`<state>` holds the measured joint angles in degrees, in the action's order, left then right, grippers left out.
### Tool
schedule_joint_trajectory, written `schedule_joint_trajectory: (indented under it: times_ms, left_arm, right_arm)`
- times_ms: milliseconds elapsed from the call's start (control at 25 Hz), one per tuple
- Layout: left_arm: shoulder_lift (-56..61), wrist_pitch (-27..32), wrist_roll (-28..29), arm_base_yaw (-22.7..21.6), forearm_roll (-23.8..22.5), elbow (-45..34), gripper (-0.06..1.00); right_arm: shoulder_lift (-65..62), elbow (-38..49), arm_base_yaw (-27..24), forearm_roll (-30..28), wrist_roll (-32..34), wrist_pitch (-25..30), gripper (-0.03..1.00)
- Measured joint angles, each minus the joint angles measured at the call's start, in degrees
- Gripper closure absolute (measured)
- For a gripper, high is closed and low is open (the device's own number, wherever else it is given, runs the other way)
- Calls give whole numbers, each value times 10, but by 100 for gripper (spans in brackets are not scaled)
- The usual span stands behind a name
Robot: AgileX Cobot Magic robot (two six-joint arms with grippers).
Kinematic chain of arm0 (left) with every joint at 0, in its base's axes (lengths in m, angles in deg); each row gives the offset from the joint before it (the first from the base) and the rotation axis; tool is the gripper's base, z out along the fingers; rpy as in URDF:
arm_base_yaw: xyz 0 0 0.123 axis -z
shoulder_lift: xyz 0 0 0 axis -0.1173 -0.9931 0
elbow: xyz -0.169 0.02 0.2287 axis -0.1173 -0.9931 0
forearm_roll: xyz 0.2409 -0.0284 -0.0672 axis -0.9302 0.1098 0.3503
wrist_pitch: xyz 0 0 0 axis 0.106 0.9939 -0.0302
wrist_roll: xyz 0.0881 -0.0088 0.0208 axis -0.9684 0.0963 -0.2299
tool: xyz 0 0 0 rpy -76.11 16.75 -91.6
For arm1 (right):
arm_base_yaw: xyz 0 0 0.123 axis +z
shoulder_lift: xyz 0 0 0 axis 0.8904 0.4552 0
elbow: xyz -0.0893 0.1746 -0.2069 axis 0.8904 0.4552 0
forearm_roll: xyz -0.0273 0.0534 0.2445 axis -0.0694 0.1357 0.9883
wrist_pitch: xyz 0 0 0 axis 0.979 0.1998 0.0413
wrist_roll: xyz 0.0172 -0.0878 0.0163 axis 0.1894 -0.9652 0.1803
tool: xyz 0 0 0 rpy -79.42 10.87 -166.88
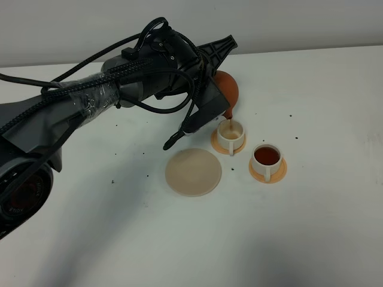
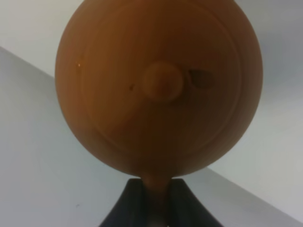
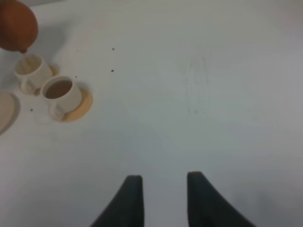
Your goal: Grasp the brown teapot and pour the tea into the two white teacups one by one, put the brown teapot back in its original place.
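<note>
left jaws: clenched on the handle of the brown teapot, which was tipped spout-down
teapot position: held in the air, just above the left teacup, off the beige coaster
tea: thin stream ran from the spout into the left teacup
right teacup: stood on an orange saucer, held dark tea, just beside the left one
coaster: flat on the white worktop, near both cups
right jaws: released, gripping nothing, well apart from the cups
</note>
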<state>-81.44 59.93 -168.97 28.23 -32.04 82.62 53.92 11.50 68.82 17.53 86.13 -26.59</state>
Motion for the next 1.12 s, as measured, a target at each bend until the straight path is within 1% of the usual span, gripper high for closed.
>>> schedule_joint_trajectory:
  times_ms: [160,640,1120]
  left_arm:
    - [0,-19,-4,0,-11,0,82]
    - [0,-39,-41,0,-11,0,82]
    - [0,-64,-56,0,-11,0,82]
  right_arm:
    - [0,0,0,0,0,0,73]
    - [0,0,0,0,0,0,73]
    - [0,0,0,0,0,0,73]
